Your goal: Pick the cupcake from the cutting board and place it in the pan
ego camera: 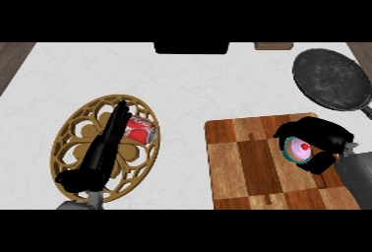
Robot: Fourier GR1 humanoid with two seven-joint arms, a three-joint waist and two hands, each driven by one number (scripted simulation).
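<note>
Checkered wood is what grabs your eye first, the cutting board sitting at the lower right of the frame on a pale marbled tabletop. The right hand is over the board's right edge with its fingers curled around the cupcake, pink frosting with a red dot on top, teal wrapper peeking out. So the grab looks done to me, but I honestly can't tell if the cupcake is lifted off the board or only gripped in place. The pan is a dark round thing in the upper right, above the hand and apart from it, with nothing in it as far as I can see. That means the carry over and the set-down are still to do, I'd guess roughly halfway. Over at the lower left the left hand lies flat with fingers straight across a gold openwork trivet, holding nothing, next to a red can lying on that trivet.
</note>
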